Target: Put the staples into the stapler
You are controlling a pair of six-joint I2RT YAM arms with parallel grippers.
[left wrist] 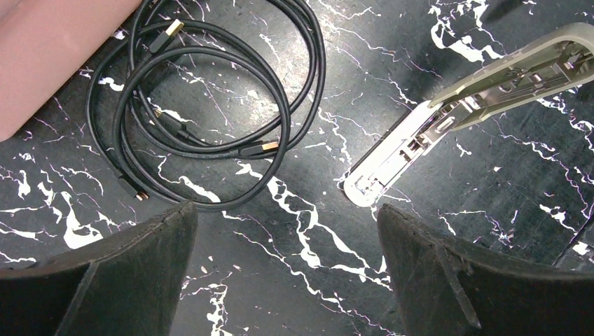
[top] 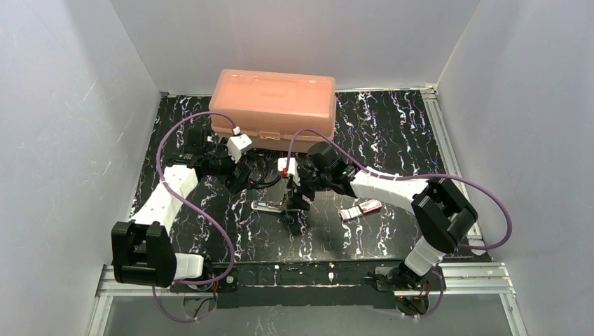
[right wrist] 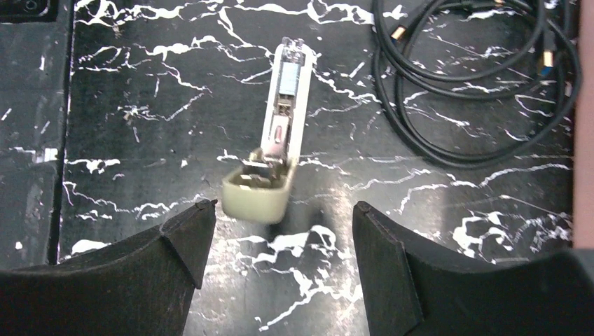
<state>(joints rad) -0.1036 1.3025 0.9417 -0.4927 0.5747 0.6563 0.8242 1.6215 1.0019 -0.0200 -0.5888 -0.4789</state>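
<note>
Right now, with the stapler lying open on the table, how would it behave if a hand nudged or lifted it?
The stapler looks rigid metal and plastic, so it should not flex. Its cover stands hinged up, so a push there would probably swing it rather than slide the base. On the glossy table the base may skid.

The left claw hangs over the black marbled tabletop, its two fingers spread wide with nothing between them. To the right lies a stapler, swung open with its beige top raised. A coiled black cable lies beside a pink box.
</note>
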